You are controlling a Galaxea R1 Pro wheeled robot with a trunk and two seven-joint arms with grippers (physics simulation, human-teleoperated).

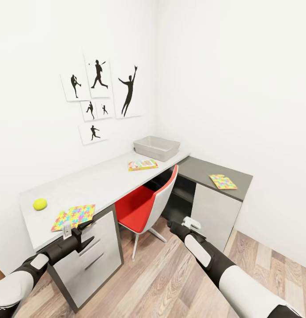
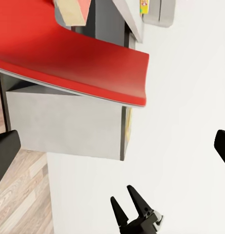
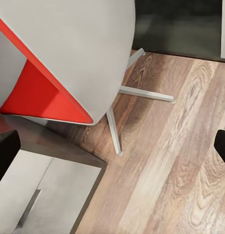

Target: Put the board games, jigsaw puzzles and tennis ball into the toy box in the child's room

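both grippers spread, empty; left gripper (image 1: 84, 232) just beside jigsaw puzzle (image 1: 73, 217) on table (image 1: 104, 181).

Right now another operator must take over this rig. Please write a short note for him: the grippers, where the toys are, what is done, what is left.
Left gripper: open, empty, in front of the near end of the table.
Right gripper: empty, held low beside the red chair; its wrist view suggests open.
Toy box: far end of the light top, looks empty.
Tennis ball and one jigsaw puzzle: near end.
Board game: just in front of the box.
Second puzzle: on the dark corner section.
Done: nothing boxed yet.
Left: all these, plus the two games from the bed.
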